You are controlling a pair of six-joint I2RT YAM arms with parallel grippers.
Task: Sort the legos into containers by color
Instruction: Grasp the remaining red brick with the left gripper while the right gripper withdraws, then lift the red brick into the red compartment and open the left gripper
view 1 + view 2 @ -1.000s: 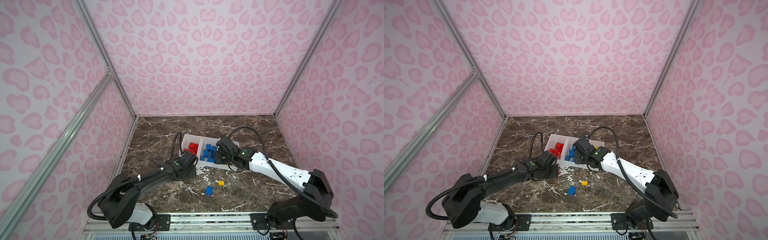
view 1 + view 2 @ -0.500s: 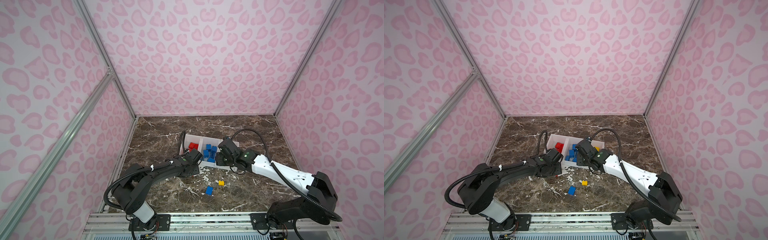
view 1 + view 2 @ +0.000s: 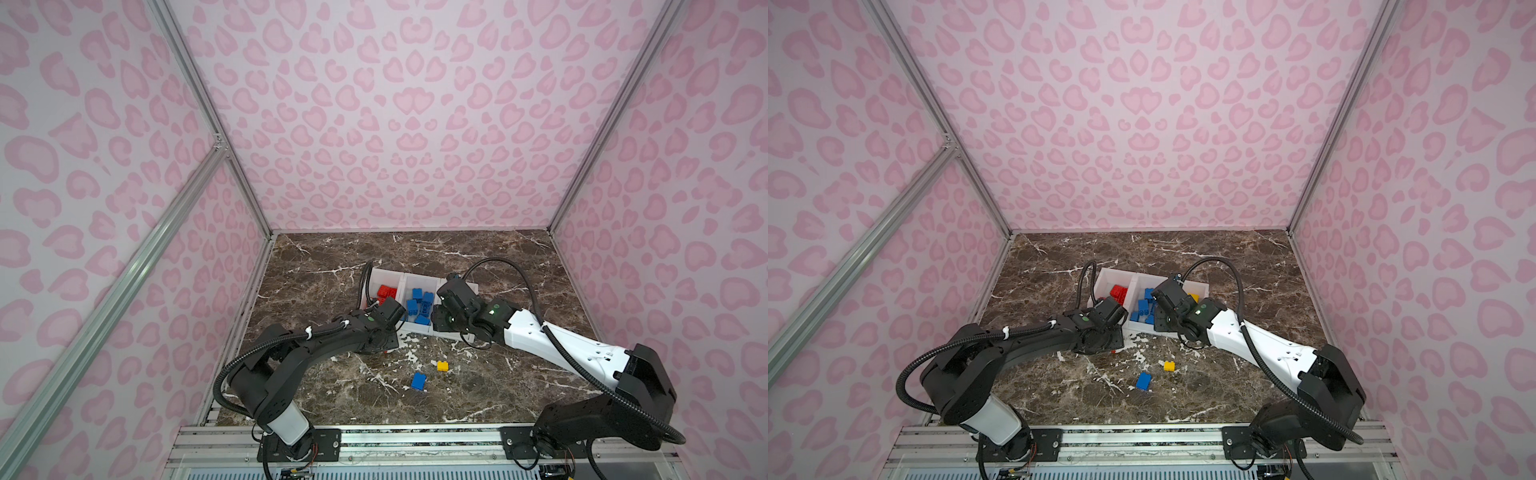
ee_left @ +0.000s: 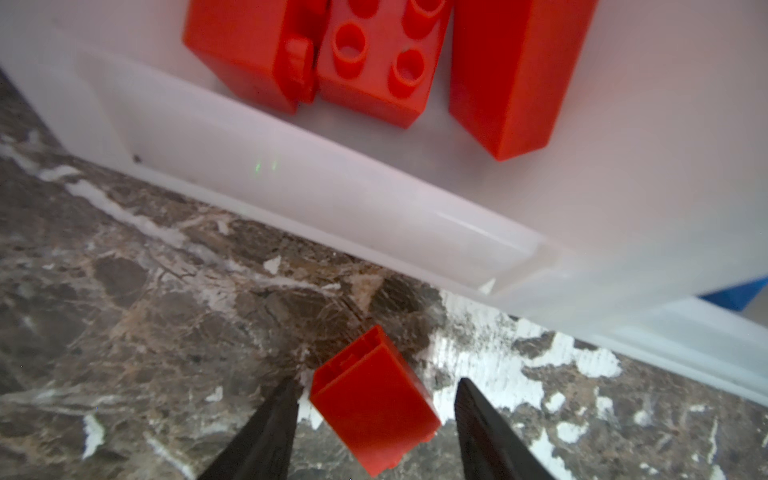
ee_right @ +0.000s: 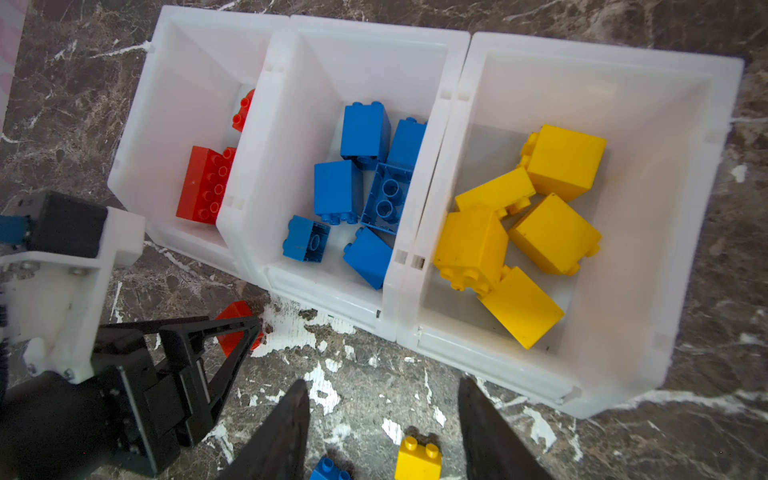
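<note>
A small red lego (image 4: 374,407) lies on the marble just in front of the containers (image 3: 399,276). My left gripper (image 4: 376,384) is open around it, with a small gap between the brick and each finger. From the right wrist view its fingers (image 5: 232,332) straddle that red lego (image 5: 235,311). The three white bins hold red legos (image 5: 199,187), blue legos (image 5: 336,191) and yellow legos (image 5: 557,237). My right gripper (image 5: 383,382) hangs open and empty before the bins. A loose yellow lego (image 3: 443,366) and a blue lego (image 3: 418,381) lie on the table.
The bin row sits mid-table, angled, with its front wall (image 4: 332,199) right beside the red lego. Both arms converge at the bins' front in both top views. Patterned walls enclose the table on three sides.
The left arm has shifted right and lowered its gripper to the table around the red lego, its jaws narrowing slightly. The right arm has barely moved.
</note>
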